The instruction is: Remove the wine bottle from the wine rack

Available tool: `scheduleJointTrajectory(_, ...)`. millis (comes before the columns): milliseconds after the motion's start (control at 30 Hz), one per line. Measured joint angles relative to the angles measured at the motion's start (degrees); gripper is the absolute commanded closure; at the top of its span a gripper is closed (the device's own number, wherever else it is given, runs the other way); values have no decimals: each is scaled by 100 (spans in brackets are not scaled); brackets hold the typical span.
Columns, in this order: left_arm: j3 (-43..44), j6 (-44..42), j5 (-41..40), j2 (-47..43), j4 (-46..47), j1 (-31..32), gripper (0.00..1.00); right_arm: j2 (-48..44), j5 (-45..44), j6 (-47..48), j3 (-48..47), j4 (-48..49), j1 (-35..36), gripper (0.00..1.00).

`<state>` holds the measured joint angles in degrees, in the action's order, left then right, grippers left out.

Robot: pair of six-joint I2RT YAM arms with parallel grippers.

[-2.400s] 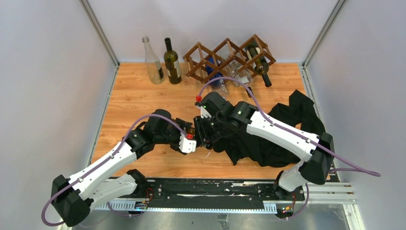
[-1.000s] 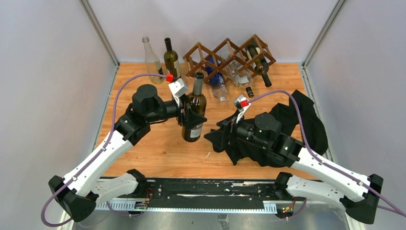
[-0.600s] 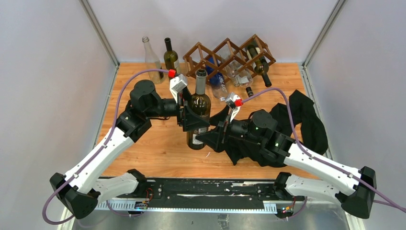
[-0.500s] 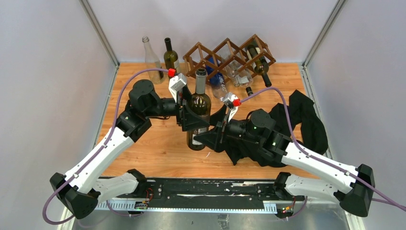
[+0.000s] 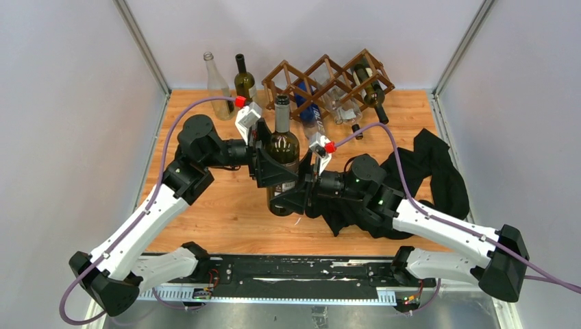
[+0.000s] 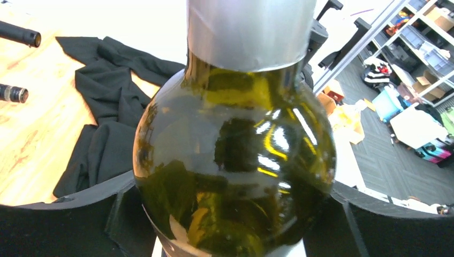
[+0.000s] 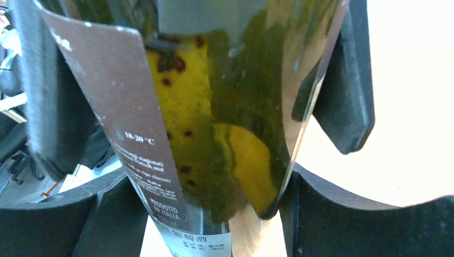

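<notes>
upright green wine bottle (image 5: 281, 145) between both grippers, well clear of the wine rack (image 5: 329, 81)
left gripper (image 5: 273, 168) is open around its shoulder – the fingers (image 7: 345, 80) of the right gripper (image 5: 293, 197) are flanking the labelled body; whether they're pressing, cannot tell.

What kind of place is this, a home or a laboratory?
Probably a robotics laboratory: a wooden table fenced by plain grey panels, a mounting rail for the arms, and storage shelves with boxes behind.
</notes>
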<state>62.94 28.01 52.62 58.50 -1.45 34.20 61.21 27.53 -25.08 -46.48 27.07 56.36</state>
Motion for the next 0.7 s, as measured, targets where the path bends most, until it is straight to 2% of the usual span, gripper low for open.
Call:
scheduleJointTrajectory(33,0,-4,-31,-13,-17,-4,0,-17,-2,50,0,-31,2,100)
scheduleJointTrajectory(267,299,-153,-243,-120,-118,-446,1,-166,-210,374,0,-822,22,100)
scheduleJointTrajectory(400,586,42,-146,33,188,-828,11,-208,-345,564,2,-1217,63,100)
scheduleJointTrajectory(567,654,350,94,378,446,-874,22,-208,-407,785,2,-1519,184,100)
scheduleJointTrajectory(633,651,396,125,466,446,-874,28,-208,-437,852,0,-1596,214,100)
scheduleJointTrajectory(700,651,396,146,501,433,-879,40,-208,-481,905,2,-1655,229,100)
